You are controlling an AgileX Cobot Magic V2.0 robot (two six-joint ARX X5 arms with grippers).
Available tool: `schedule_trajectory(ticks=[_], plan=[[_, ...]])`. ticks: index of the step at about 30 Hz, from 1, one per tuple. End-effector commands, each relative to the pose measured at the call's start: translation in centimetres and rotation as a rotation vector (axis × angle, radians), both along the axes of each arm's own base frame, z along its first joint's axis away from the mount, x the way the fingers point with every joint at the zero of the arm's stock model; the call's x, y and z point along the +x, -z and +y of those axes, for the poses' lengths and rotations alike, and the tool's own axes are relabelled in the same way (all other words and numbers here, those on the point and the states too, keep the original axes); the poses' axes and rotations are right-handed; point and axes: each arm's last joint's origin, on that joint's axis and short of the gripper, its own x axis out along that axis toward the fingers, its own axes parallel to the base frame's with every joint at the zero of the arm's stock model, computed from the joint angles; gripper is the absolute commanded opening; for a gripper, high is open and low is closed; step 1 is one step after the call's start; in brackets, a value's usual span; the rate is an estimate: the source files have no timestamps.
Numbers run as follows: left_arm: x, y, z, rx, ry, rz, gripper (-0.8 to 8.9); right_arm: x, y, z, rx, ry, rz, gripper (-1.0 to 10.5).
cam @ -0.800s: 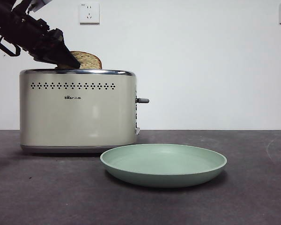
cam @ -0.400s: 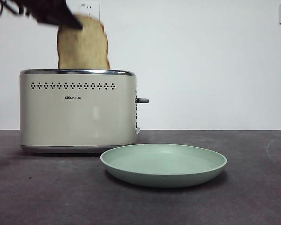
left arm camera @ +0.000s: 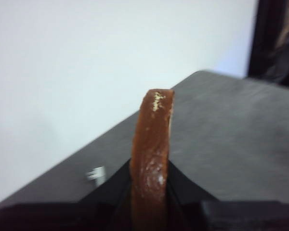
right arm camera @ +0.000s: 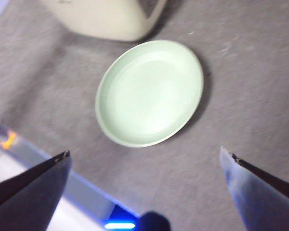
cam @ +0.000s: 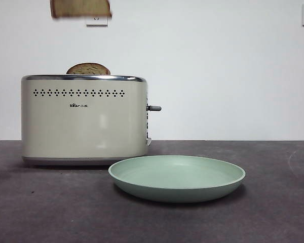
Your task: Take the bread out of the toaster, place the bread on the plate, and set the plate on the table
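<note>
Here the left gripper [left arm camera: 149, 192] has its two black jaws pressed against either face of the bread [left arm camera: 151, 144], which stands edge-on between them, brown crust toward the camera. In the front view only the lower strip of the bread [cam: 81, 8] shows, blurred, at the picture's top edge, well above the toaster [cam: 83, 119] and clear of its chrome rim; the gripper itself is out of that frame. Open air lies between the slice and the toaster top.

A second slice [cam: 88, 69], with a darker domed top, sits in the toaster slot, just its crown above the rim. The lever [cam: 153, 108] juts from the toaster's side toward the plate.

The right gripper [right arm camera: 144, 166] hangs high over the table [right arm camera: 250, 86] with its jaws spread wide apart, holding nothing. Its wrist view looks down on the plate [right arm camera: 149, 94] and shows it round and bare, with a corner of the toaster [right arm camera: 106, 19] just beyond its rim, not touching. That view also shows the table's near edge below the jaws. The front view shows the plate [cam: 177, 178] resting flat on the table [cam: 273, 202], in front of and beside the toaster, with bare tabletop to its far side and ahead of it.

The left wrist view shows the table's far edge against the white wall.
</note>
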Motion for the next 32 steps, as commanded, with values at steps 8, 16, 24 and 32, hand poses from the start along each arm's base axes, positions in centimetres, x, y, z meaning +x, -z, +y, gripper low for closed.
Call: schedule_trajectory(ticks=[8, 16, 24, 32], plan=[[-10.0, -1.6, 0.0, -0.038, 0.115, 0.142, -0.06, 5.0, 2.6, 0.6, 0.001, 0.032, 0.128, 6.6], [-13.8, -0.5, -0.7, 0.009, 0.224, 0.303, -0.06, 9.7, 7.1, 2.2, -0.024, -0.009, 0.292, 5.8], [-14.4, 0.0, -1.2, 0.033, 0.271, 0.368, -0.06, 12.8, 11.4, 5.4, -0.049, -0.081, 0.349, 4.9], [-14.4, 0.1, -1.2, 0.036, 0.27, 0.381, -0.07, 14.5, 14.9, 6.7, -0.132, -0.051, 0.385, 4.9]])
